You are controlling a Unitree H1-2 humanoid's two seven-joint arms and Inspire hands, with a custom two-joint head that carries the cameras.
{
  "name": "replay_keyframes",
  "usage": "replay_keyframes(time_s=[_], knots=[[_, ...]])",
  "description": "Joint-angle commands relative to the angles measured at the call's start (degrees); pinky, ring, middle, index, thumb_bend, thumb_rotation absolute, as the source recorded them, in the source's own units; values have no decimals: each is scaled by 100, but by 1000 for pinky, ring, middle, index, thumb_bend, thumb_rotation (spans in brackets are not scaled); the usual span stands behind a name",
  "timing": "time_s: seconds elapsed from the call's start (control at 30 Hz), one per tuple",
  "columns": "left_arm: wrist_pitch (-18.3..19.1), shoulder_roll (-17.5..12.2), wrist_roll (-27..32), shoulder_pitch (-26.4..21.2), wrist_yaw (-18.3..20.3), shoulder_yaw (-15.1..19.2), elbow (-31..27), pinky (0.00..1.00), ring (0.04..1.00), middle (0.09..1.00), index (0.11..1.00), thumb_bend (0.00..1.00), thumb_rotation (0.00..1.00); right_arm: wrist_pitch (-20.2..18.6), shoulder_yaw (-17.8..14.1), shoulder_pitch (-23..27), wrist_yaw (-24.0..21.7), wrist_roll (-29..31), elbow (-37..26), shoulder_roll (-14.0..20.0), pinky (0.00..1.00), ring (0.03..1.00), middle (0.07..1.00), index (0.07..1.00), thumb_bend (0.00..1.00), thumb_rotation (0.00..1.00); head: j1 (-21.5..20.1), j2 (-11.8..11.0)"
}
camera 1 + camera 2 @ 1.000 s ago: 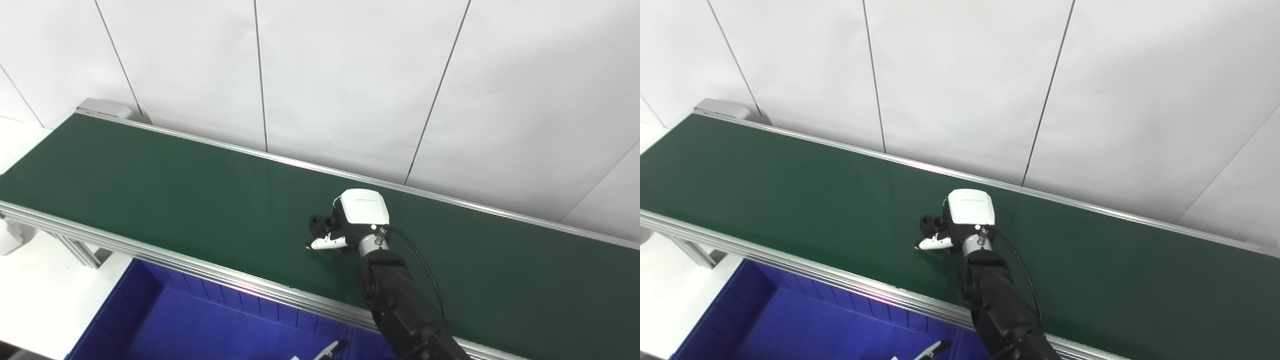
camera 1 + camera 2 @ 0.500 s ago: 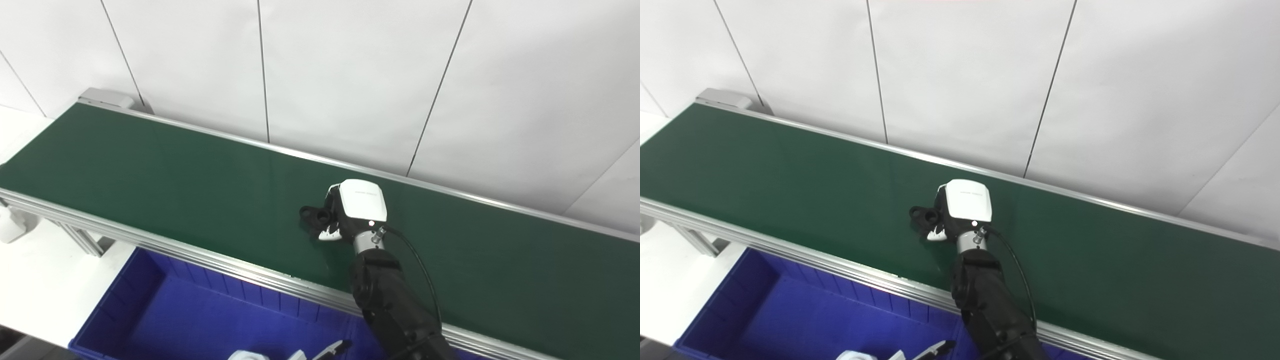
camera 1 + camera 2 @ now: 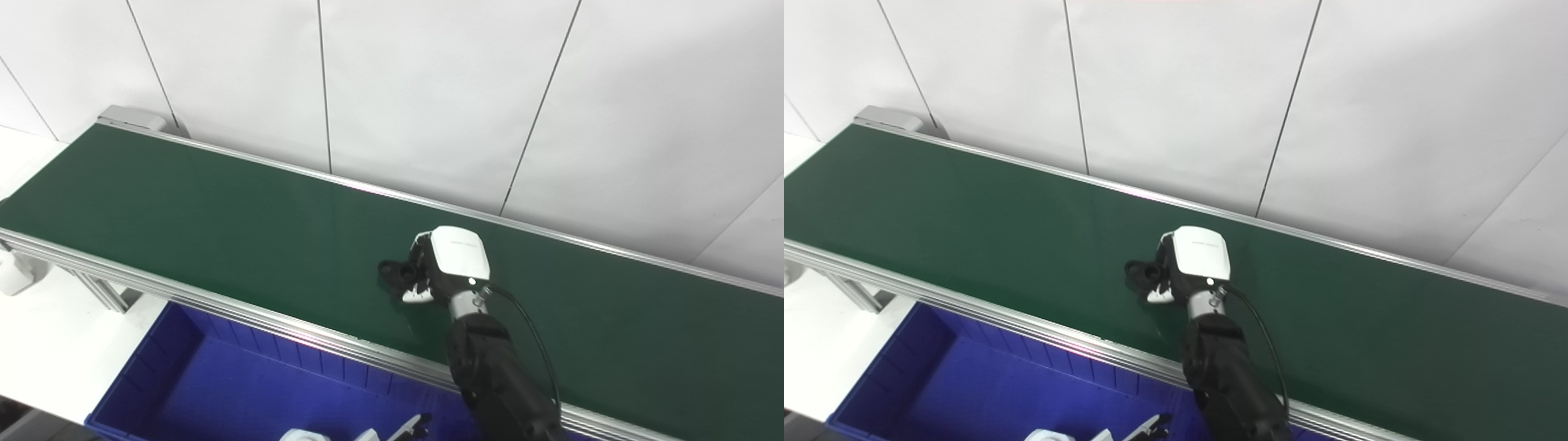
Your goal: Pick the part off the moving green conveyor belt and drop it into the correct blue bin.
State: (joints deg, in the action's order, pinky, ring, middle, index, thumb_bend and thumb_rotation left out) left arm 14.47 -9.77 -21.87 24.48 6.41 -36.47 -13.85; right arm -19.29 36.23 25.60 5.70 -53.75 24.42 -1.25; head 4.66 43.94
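A small black part (image 3: 394,271) with a round hole lies over the green conveyor belt (image 3: 184,208) near its middle. My right hand (image 3: 450,263), white-backed on a black arm, has its fingers curled around the part's right side, with the white thumb (image 3: 416,297) tucked under it. The same grasp shows in the right eye view (image 3: 1194,260). I cannot tell whether the part is off the belt. My left hand (image 3: 392,432) only peeks in at the bottom edge over the blue bin (image 3: 202,392), and its fingers are mostly cut off.
The belt's aluminium front rail (image 3: 245,312) runs between the belt and the bin below it. A white panelled wall (image 3: 429,92) stands right behind the belt. The belt's end cap (image 3: 125,116) is at the far left.
The right hand's fingers and thumb have closed around the black part, and hand and part have shifted slightly right and toward me. The camera tilted down, bringing more of the left hand into view.
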Motion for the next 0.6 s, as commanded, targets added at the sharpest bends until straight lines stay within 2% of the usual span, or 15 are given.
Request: replay_keyframes(time_s=[0.0, 0.03, 0.07, 0.1, 0.23, 0.27, 0.3, 0.33, 0.43, 0.47, 0.5, 0.53, 0.57], knots=[[-252, 807, 104, 35, 371, -933, -423, 737, 897, 978, 1000, 818, 778, -34, -62, 61, -152, 24, -615, -16, 120, 179, 469, 485, 524, 0, -143, 15], [-259, 791, 134, 13, 379, -901, -419, 737, 897, 978, 1000, 819, 778, -52, -81, 43, -188, 17, -705, -7, 118, 176, 469, 486, 523, 0, -143, 15], [-281, 759, 195, -22, 397, -847, -419, 737, 897, 978, 1000, 819, 778, -109, -128, -45, -234, -23, -998, 43, 118, 176, 469, 486, 523, 0, -338, 51], [-293, 738, 236, -45, 411, -812, -421, 736, 892, 979, 1000, 830, 788, -150, -161, -109, -268, -53, -1201, 76, 119, 176, 469, 484, 523, 0, -338, 51], [-272, 555, 321, -172, 508, -599, -466, 748, 904, 983, 1000, 841, 842, -333, -355, -497, -554, -202, -2292, 281, 123, 182, 469, 481, 521, 2, -890, 116], [-230, 511, 340, -197, 533, -550, -494, 756, 912, 986, 1000, 844, 852, -377, -393, -576, -639, -251, -2492, 315, 124, 183, 469, 482, 521, 2, -919, 117], [-176, 435, 383, -227, 576, -465, -544, 760, 915, 988, 1000, 845, 856, -461, -437, -700, -749, -352, -2780, 377, 124, 183, 469, 482, 521, 2, -1154, 164], [-140, 386, 413, -245, 608, -409, -579, 771, 924, 993, 1000, 848, 872, -518, -467, -783, -830, -428, -2972, 417, 120, 177, 469, 484, 522, 1, -1154, 164], [-114, 223, 587, -244, 714, -183, -672, 788, 937, 1000, 1000, 852, 899, -626, -555, -1102, -1110, -811, -3627, 604, 113, 168, 469, 481, 523, 0, -1566, 261], [-118, 153, 667, -235, 749, -83, -723, 797, 942, 1000, 1000, 851, 906, -657, -581, -1214, -1233, -976, -3837, 648, 110, 167, 364, 483, 513, 68, -1765, 321], [-159, 114, 737, -225, 767, -5, -739, 812, 949, 1000, 1000, 847, 918, -663, -627, -1341, -1344, -1087, -4038, 701, 106, 164, 296, 485, 507, 108, -1765, 321], [-193, 70, 847, -213, 792, 97, -762, 835, 959, 1000, 1000, 835, 927, -664, -670, -1468, -1446, -1189, -4224, 731, 104, 161, 270, 485, 505, 121, -1934, 361], [-219, 51, 937, -204, 813, 174, -765, 870, 974, 1000, 1000, 832, 934, -657, -718, -1605, -1532, -1292, -4395, 774, 106, 162, 259, 486, 504, 127, -1934, 361]])
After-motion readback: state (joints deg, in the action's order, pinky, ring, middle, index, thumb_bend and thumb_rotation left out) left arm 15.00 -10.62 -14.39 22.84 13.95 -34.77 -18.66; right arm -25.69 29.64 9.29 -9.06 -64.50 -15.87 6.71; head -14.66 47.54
